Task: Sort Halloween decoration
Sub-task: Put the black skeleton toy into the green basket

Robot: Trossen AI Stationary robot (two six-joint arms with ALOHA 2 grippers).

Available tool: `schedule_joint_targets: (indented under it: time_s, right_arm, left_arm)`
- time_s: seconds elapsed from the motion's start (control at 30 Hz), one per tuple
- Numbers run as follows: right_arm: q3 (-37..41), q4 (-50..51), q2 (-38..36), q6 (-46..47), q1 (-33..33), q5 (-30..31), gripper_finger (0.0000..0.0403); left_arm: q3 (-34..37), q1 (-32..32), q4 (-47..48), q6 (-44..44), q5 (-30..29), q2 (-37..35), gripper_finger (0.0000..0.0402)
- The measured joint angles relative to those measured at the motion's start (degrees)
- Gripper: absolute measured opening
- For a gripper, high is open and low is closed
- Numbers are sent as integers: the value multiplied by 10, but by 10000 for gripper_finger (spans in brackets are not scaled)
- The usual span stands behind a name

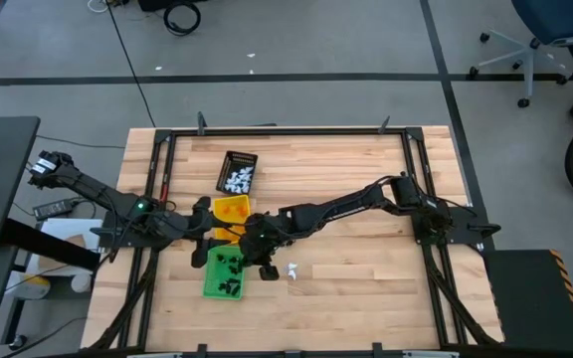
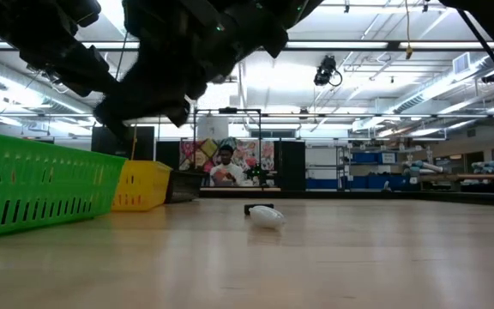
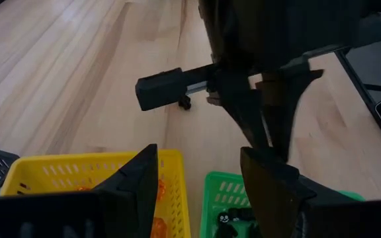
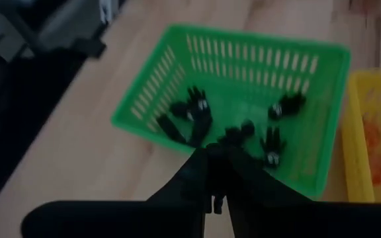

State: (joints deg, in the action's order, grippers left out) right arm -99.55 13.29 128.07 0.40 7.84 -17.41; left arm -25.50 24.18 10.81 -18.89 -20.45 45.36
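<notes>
Near the desk's [image 1: 346, 199] middle the sorting looks mostly done: white trinkets in the black tray [image 1: 238, 171], orange in the yellow [image 1: 231, 210], black in the green [image 1: 224, 272], one white piece [image 1: 292, 270] left on the wood. Right claw [image 4: 215, 173] hangs over the green tray's edge, pinched on something small and dark, the white piece just beside it; left claw [image 3: 204, 175] waits partly open and empty at the yellow tray.

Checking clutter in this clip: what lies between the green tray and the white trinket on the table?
In the low view, bare wood separates the green tray from the white trinket; the high view shows the right gripper over that gap.
</notes>
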Motion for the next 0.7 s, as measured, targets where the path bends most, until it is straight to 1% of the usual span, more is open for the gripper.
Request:
schedule_joint_targets:
  time_s: [0.1,0.2,0.27,0.33,0.43,0.6,0.7]
  right_arm:
    - [0,-44,0,0,2,-3,45]
    - [8,-115,1,-9,6,-3,47]
    - [23,-164,1,-21,8,13,51]
    - [34,-199,2,-32,9,33,59]
    - [49,-240,2,-34,9,43,80]
    - [55,-248,2,-29,6,43,126]
    - [55,-241,2,-25,5,44,145]
  left_arm:
    - [0,0,0,0,0,0,189]
    - [0,0,0,1,0,0,189]
    - [0,0,0,1,0,0,189]
    - [0,0,0,1,0,0,189]
    - [0,0,-1,1,0,0,189]
    - [0,0,-1,3,0,0,189]
    - [0,0,-1,3,0,0,189]
